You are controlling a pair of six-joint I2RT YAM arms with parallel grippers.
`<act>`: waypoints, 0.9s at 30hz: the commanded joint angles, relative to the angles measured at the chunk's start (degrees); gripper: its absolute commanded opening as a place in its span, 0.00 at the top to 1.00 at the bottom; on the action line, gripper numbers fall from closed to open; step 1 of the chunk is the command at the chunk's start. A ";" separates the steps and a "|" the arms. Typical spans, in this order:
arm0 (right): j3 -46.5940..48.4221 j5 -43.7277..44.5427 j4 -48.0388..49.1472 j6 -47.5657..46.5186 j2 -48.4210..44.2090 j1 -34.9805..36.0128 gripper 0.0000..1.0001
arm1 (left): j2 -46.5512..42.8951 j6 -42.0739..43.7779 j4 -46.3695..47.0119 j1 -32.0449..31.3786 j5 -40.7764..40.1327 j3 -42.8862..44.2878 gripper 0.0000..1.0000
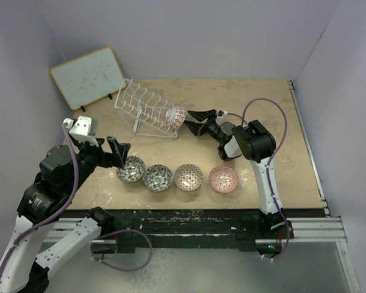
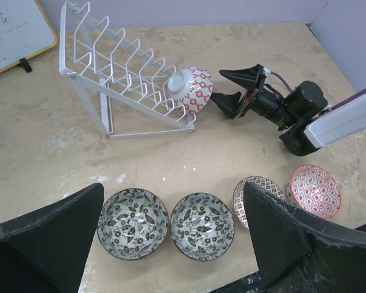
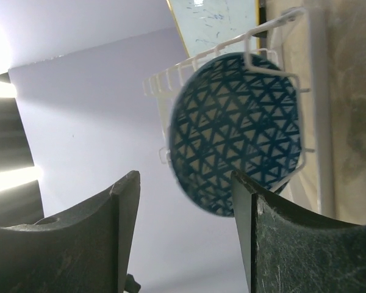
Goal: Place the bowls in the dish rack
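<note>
Propped on edge at the right end of the white wire dish rack [image 1: 140, 107]: round ceramic bowl [image 1: 177, 117], red-patterned outside, blue-triangled inside. Just beside it, right end effector [image 1: 193, 121], jaws apart, gripping nothing. Lined up along the near edge of the beige bench [image 1: 280, 152]: two grey-black floral bowls [image 1: 131, 169], one beige-brown bowl [image 1: 188, 176], one pink-red bowl [image 1: 224, 179]. Near the leftmost, left end effector [image 1: 119, 148], open wide, empty.

Right arm [image 1: 263, 174] is stretching out toward 10 o'clock, right gripper [image 1: 191, 122] sitting with jaws spread. Left arm [image 1: 55, 183] is hunching at 8 o'clock, left gripper [image 1: 119, 148] gaping wide, hovering high.
</note>
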 commanded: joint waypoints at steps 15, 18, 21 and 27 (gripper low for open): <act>-20.14 3.19 -11.66 -22.97 -35.05 -3.83 0.37 | -0.57 0.72 1.46 0.24 -1.19 3.10 0.01; -21.74 4.80 -28.42 -30.90 -44.21 -3.83 0.37 | -0.30 1.02 0.66 0.22 -1.81 3.98 0.01; -19.93 8.89 -50.07 -42.64 -54.64 -3.67 0.34 | -0.36 1.23 0.46 0.22 -2.02 4.15 0.01; -11.70 18.39 -85.69 -57.92 -66.76 -3.66 0.34 | -1.21 1.09 1.82 0.22 -1.28 2.60 0.01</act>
